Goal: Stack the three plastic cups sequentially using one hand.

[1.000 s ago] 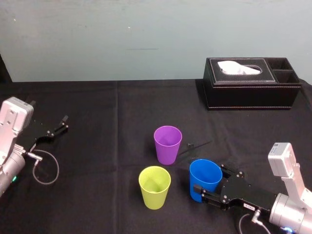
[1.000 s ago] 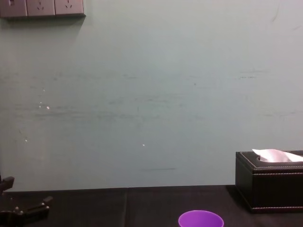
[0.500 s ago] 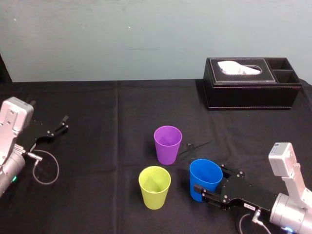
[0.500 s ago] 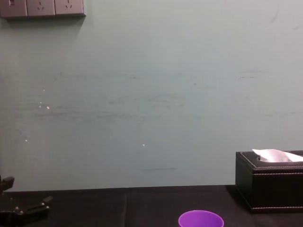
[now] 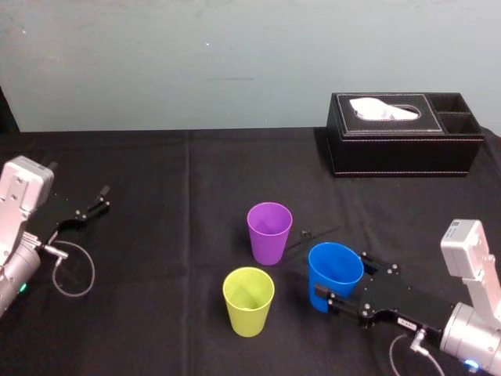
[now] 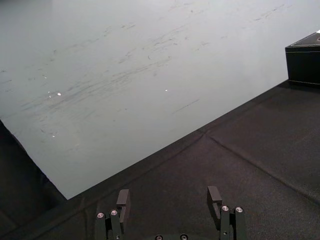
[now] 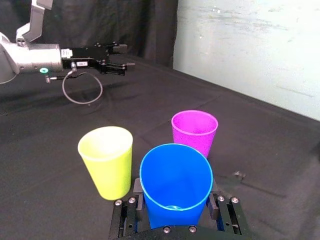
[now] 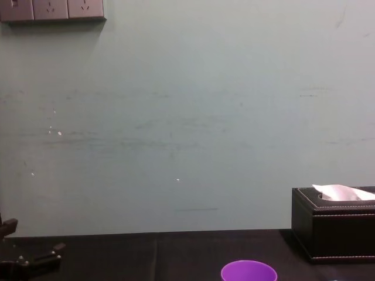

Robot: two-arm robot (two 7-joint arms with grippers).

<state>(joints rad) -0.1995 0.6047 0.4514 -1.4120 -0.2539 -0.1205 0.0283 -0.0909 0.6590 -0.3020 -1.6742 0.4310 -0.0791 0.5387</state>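
Note:
My right gripper [image 5: 332, 296] is shut on the blue cup [image 5: 335, 274], one finger on each side of its lower wall; the right wrist view has the blue cup [image 7: 176, 182] upright between the fingers [image 7: 139, 204]. The yellow-green cup [image 5: 248, 300] stands upright just left of it, apart; it is also in the right wrist view [image 7: 106, 160]. The purple cup [image 5: 269, 232] stands behind both, and its rim shows in the chest view [image 8: 248, 271]. My left gripper [image 5: 98, 200] rests open at the far left of the table with nothing in it [image 6: 168, 200].
A black tissue box [image 5: 403, 133] stands at the back right of the black table. A small dark bit [image 5: 307, 233] lies just right of the purple cup. A cable loop [image 5: 72, 270] hangs by the left arm.
My right gripper has shifted a little up with the blue cup in it. The other cups and the left arm have not moved.

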